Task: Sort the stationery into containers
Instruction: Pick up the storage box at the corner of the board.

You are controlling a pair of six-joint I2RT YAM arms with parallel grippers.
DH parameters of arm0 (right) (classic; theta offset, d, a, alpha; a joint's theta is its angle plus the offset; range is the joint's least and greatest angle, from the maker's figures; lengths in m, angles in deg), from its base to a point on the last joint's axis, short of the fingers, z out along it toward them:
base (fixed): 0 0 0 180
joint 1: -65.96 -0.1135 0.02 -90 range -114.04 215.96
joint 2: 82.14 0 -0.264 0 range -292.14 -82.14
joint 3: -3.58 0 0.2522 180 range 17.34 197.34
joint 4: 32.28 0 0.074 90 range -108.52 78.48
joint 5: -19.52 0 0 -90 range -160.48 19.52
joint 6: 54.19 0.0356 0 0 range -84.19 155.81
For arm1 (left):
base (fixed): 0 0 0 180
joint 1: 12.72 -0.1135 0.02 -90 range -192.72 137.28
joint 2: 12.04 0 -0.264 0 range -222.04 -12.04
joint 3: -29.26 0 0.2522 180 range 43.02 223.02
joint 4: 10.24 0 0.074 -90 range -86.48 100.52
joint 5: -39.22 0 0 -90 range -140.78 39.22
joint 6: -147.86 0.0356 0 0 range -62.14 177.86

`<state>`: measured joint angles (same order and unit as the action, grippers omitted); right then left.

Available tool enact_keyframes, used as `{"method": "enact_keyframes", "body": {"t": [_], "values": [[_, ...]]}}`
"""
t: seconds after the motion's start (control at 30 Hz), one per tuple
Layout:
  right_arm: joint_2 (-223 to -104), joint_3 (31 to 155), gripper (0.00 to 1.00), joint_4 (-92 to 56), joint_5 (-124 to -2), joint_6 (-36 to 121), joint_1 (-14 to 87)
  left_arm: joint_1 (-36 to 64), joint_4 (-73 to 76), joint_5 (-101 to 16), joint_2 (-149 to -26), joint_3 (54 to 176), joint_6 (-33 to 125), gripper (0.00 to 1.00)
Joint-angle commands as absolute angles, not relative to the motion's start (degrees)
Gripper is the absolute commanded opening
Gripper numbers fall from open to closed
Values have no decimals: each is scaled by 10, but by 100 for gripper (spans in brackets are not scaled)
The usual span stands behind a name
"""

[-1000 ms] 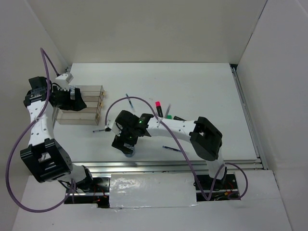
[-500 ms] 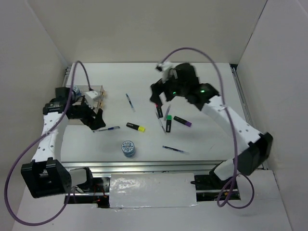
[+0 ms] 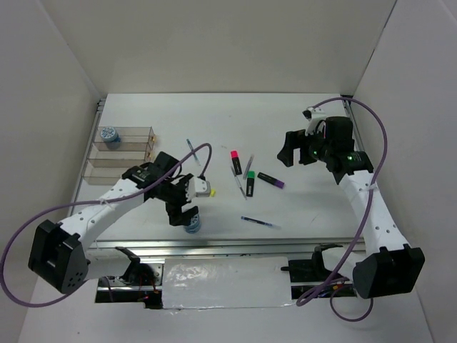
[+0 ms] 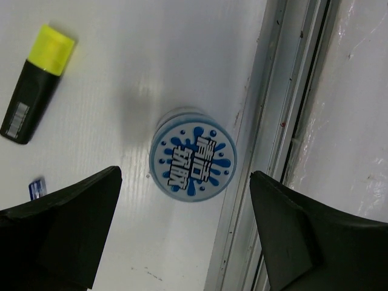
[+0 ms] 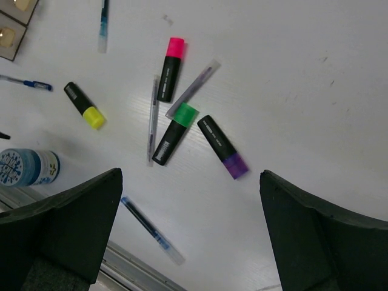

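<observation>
Left arm (image 3: pixel 107 204) had swung from the organizer box (image 3: pixel 118 166) to the near edge. Right arm (image 3: pixel 364 200) had drawn back to the right. One tub (image 3: pixel 109 136) sat in the box's back compartment. Left fingers (image 4: pixel 66 230) spread wide over the second tub (image 4: pixel 193 159), probably the next pick. Right fingers (image 5: pixel 66 224) apart, empty. Highlighters (image 5: pixel 170 77) and pens (image 5: pixel 151 121) lay unsorted on the white tabletop (image 3: pixel 300 121), with plain white walls (image 3: pixel 214 43) around.

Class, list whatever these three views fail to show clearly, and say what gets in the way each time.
Top external view: the round tub is mostly covered by the left pincer, so its lid is unreadable.
Left wrist view: a blue pen shows only a tip; the pincer's finger hides the rest.
Right wrist view: the organizer box is cut off by the top-left corner; its contents are unseen.
</observation>
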<state>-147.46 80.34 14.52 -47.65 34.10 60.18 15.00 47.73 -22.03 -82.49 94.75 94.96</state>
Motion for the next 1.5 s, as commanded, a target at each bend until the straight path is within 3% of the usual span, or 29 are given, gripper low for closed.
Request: {"method": "enact_keyframes", "body": {"t": [0.0, 0.43, 0.67, 0.77, 0.9, 1.0, 1.17, 1.3, 1.47], "values": [[-1445, 807, 100, 136, -441, 351, 611, 186, 439, -248, -852, 947, 936, 99], [-1458, 814, 100, 134, -404, 375, 641, 252, 384, -367, -885, 914, 904, 99], [-1455, 806, 100, 129, -406, 373, 643, 253, 384, -380, -859, 900, 906, 92], [-1454, 804, 100, 127, -403, 374, 644, 258, 389, -374, -861, 900, 902, 79], [-1452, 802, 100, 127, -402, 375, 646, 257, 392, -379, -866, 909, 898, 53], [-1452, 798, 100, 123, -400, 375, 646, 236, 404, -373, -868, 946, 892, 43], [-1464, 799, 100, 119, -394, 373, 646, 136, 487, -316, -921, 1100, 890, 38], [-1482, 818, 100, 129, -389, 370, 646, 42, 531, -293, -988, 1236, 864, 22], [-1496, 822, 100, 130, -390, 364, 632, -84, 535, -315, -1095, 1400, 787, 19]]}}
